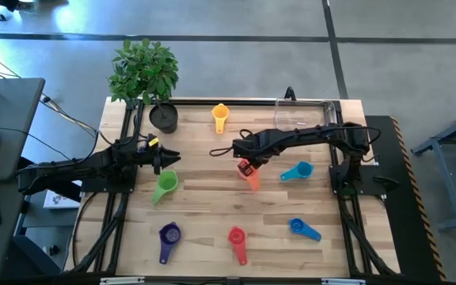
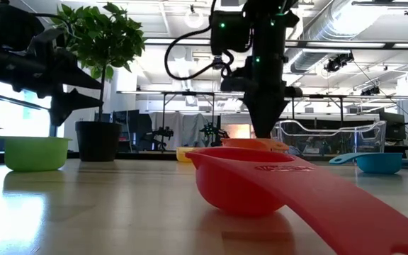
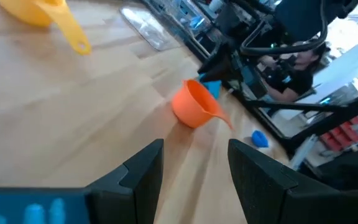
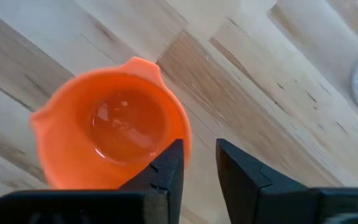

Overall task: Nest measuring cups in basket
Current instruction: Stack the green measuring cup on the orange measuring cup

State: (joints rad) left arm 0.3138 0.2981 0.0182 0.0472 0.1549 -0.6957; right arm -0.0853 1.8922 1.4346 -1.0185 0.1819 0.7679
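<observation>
The orange cup (image 1: 251,177) sits mid-table, open side up, and fills the left part of the right wrist view (image 4: 107,134). My right gripper (image 1: 244,164) (image 4: 199,169) points down at it, open by a narrow gap, astride the cup's rim. My left gripper (image 1: 169,158) (image 3: 194,168) hovers open above the green cup (image 1: 165,187). Resting on the table are the yellow cup (image 1: 220,117), light blue cup (image 1: 298,172), blue cup (image 1: 302,229), red cup (image 1: 237,241) and purple cup (image 1: 169,237). The clear basket (image 1: 303,115) stands at the far right edge. My right gripper comes from above, pointing down, with one finger (image 4: 166,168) over the inside of the orange cup's bowl and the other (image 4: 241,177) outside its wall. The rim (image 4: 187,140) lies between them. I cannot tell whether either finger touches it. The cup rests on the table.
A black pot with a leafy plant (image 1: 163,117) stands at the far left corner, beside the yellow cup. The red cup (image 2: 253,185) lies close in front of the low camera. Bare wood lies between the orange cup and the basket.
</observation>
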